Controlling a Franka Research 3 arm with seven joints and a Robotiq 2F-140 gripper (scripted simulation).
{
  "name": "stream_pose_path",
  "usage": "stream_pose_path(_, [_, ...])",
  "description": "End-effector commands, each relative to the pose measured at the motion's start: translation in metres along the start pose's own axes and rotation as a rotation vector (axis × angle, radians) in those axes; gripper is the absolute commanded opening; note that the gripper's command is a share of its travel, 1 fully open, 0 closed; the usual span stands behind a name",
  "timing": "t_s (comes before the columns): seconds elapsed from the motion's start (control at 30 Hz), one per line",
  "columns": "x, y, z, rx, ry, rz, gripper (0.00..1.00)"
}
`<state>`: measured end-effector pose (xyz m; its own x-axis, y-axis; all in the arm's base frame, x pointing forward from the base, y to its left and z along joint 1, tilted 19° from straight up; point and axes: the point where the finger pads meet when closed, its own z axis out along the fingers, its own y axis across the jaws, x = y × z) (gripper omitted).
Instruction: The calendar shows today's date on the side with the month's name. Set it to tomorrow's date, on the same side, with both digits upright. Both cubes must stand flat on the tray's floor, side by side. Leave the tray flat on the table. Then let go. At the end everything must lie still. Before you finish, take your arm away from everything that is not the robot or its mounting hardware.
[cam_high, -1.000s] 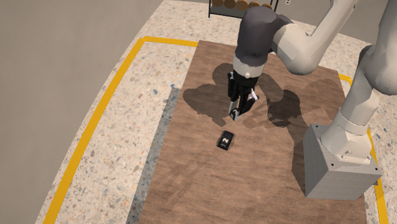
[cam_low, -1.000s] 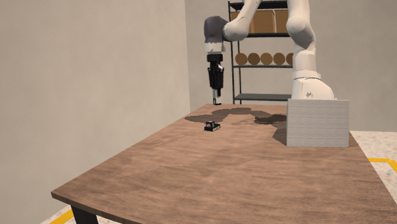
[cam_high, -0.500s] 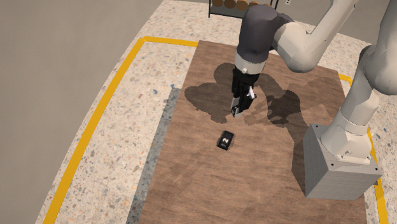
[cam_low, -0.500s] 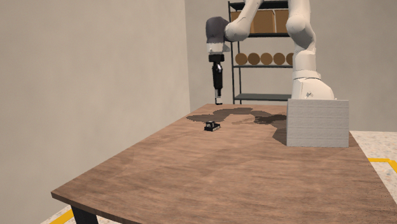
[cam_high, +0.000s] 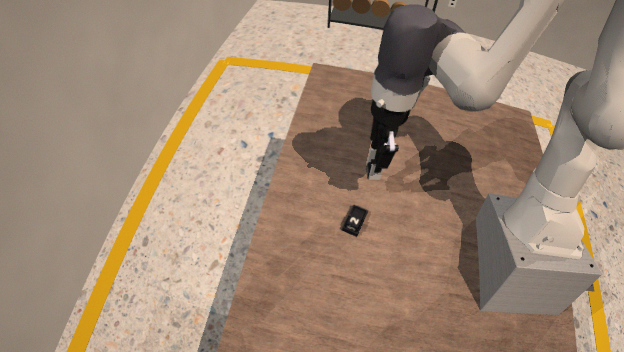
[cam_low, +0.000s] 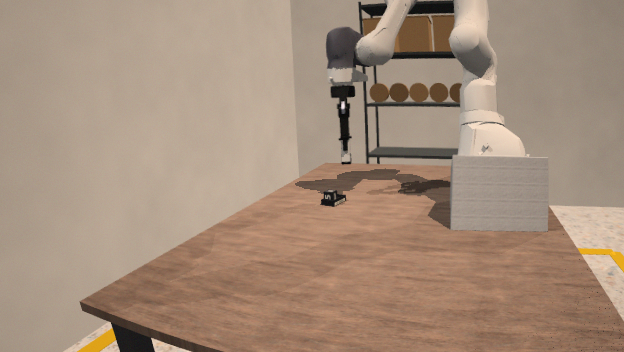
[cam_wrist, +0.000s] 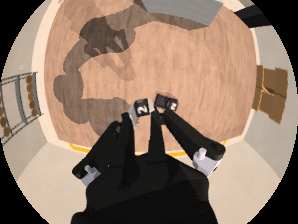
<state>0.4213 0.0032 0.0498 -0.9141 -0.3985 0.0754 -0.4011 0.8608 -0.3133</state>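
One small black cube w/ a white 2 (cam_wrist: 142, 107) looks clamped between the fingertips of the black two-finger gripper (cam_high: 375, 171) (cam_low: 346, 157) (cam_wrist: 142, 106), tho the top & ext. views hide it. Small black rectangular calendar tray (cam_high: 349, 230) (cam_low: 340, 202) (cam_wrist: 160, 103) sits on the brown wooden table (cam_high: 400, 280) (cam_low: 350, 270) (cam_wrist: 190, 65), below & apart from the gripper, w/ another black, white-numbered cube (cam_high: 354, 219) (cam_low: 328, 196) (cam_wrist: 172, 105) in it.

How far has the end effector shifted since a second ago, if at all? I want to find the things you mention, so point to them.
Yes, slightly: in the exterior view the end effector (cam_high: 374, 175) (cam_low: 346, 161) (cam_wrist: 142, 106) has moved right, nearer the shelf unit's (cam_high: 341, 18) (cam_low: 366, 130) (cam_wrist: 21, 95) left post.
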Motion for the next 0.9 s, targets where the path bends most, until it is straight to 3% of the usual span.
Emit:
stream_pose_path(0.0, [0.002, -0.004, 0.000, 0.013, -0.006, 0.172, 0.16])
stream_pose_path(0.57, [0.011, -0.018, 0.001, 0.012, -0.009, 0.462, 0.16])
stream_pose_path(0.87, [0.011, -0.019, 0.002, 0.011, -0.009, 0.484, 0.16])
